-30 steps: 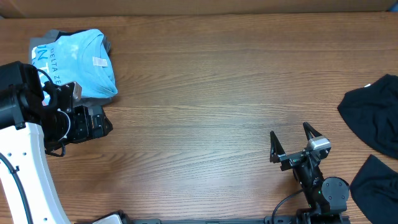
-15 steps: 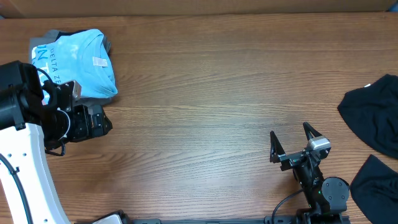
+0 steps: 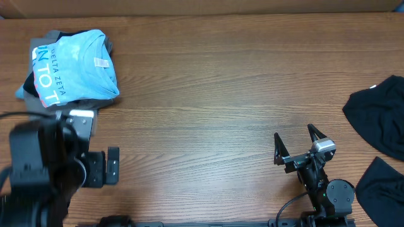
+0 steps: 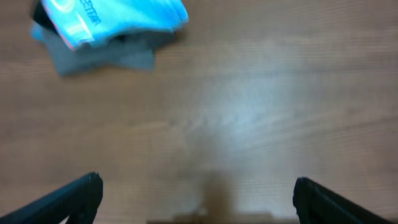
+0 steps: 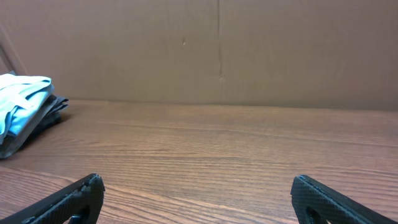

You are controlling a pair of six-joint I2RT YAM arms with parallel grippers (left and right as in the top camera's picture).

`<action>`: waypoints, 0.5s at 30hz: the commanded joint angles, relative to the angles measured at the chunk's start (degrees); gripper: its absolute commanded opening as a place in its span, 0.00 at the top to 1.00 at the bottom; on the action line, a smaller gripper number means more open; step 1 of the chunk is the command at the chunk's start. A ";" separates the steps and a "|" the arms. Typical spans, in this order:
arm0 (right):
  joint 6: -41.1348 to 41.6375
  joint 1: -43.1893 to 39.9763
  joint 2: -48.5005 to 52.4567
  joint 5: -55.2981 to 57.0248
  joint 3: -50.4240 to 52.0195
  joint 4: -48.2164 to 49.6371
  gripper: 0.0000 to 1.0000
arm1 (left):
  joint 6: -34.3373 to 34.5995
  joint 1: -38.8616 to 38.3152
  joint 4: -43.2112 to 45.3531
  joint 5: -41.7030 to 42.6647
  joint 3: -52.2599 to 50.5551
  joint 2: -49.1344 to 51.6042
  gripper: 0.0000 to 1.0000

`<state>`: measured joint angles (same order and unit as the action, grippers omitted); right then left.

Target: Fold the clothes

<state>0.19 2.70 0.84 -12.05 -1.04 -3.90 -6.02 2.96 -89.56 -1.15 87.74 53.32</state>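
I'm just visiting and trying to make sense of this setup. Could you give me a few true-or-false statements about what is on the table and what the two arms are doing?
1. The blue T-shirt lies folded on top of a pile at the left end of the table. True.
2. The left tool is gripping the blue T-shirt. False: it is open and empty, apart from the pile.
3. The right tool is open and holds nothing. True.
4. The black clothes lie in the middle of the table. False: they lie at its right edge.
5. A grey shirt shows under the blue T-shirt. True.
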 commanded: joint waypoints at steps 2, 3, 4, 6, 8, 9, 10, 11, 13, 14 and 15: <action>-0.02 -0.20 -0.55 0.00 0.59 0.37 0.00 | -0.24 -0.57 13.11 0.33 -7.63 -7.17 0.00; -0.02 -0.20 -0.55 0.00 0.59 0.35 0.00 | -0.24 -0.85 18.14 1.01 -10.38 -9.46 0.00; -0.02 -0.20 -0.55 0.00 0.59 0.35 0.00 | -0.24 -1.27 23.30 1.46 -13.42 -11.85 0.00; -0.02 -0.20 -0.55 -0.02 0.59 0.35 0.00 | -0.22 -2.16 32.94 2.34 -20.09 -16.61 0.00; -0.02 -0.20 -0.55 0.00 0.59 0.35 0.00 | -0.24 -2.97 42.07 2.73 -27.65 -21.46 0.00; -0.02 -0.20 -0.55 -0.02 0.59 0.37 0.00 | -0.22 -3.19 46.16 3.02 -31.21 -23.61 0.00; -0.02 -0.20 -0.55 0.00 0.59 0.35 0.00 | -0.24 -3.37 50.10 3.61 -34.88 -25.79 0.00; -0.02 -0.20 -0.55 0.00 0.59 0.35 0.00 | -0.22 -3.39 53.57 4.35 -38.47 -27.87 0.00; -0.02 -0.20 -0.55 0.00 0.59 0.35 0.00 | -0.22 -3.39 59.98 6.01 -45.62 -31.95 0.00; -0.02 -0.20 -0.55 -0.02 0.59 0.35 0.00 | -0.22 -3.39 63.23 7.10 -49.70 -34.21 0.00; -0.02 -0.20 -0.55 0.00 0.59 0.35 0.00 | -0.22 -3.39 65.79 7.80 -53.07 -36.04 0.00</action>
<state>0.21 2.72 0.84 -12.03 -1.04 -3.88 -6.02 -0.03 -27.07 3.07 42.19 21.45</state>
